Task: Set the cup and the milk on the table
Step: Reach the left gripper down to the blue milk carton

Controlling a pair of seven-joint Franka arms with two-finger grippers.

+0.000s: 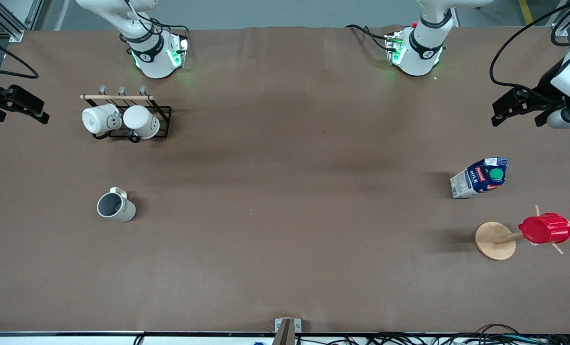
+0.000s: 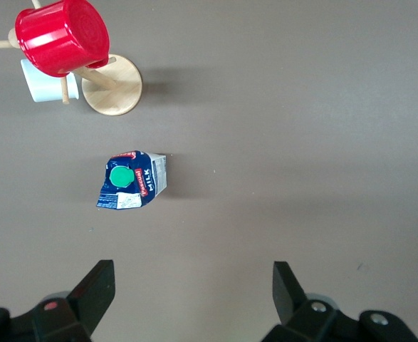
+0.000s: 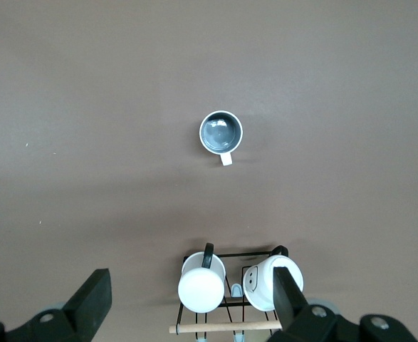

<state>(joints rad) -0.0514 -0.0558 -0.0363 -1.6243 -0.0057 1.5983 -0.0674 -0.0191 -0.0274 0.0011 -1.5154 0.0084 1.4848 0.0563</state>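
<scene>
Front view: The cup (image 1: 116,207) stands upright on the table (image 1: 285,230) toward the right arm's end, nearer the camera than the mug rack (image 1: 126,117). The rack holds two white mugs (image 1: 101,119). The milk (image 1: 479,178) stands on the table toward the left arm's end. Just nearer the camera than the milk is a wooden stand (image 1: 495,241) with a red cup (image 1: 544,228) hung on one peg. The left gripper (image 1: 515,110) hangs in the air at the left arm's edge of the table, holding nothing. The right gripper (image 1: 18,106) hangs at the right arm's edge, likewise empty.

Left wrist view: The left gripper (image 2: 194,292) has its fingers (image 2: 98,288) spread wide with only bare table between them. The milk (image 2: 132,179) stands apart from the fingers, green cap up. The stand (image 2: 112,85) and red cup (image 2: 63,35) lie near it.

Right wrist view: The right gripper (image 3: 187,303) is spread wide and grips nothing. It is beside the rack (image 3: 230,288). The cup (image 3: 221,132) stands well apart from the rack, its grey inside showing.
</scene>
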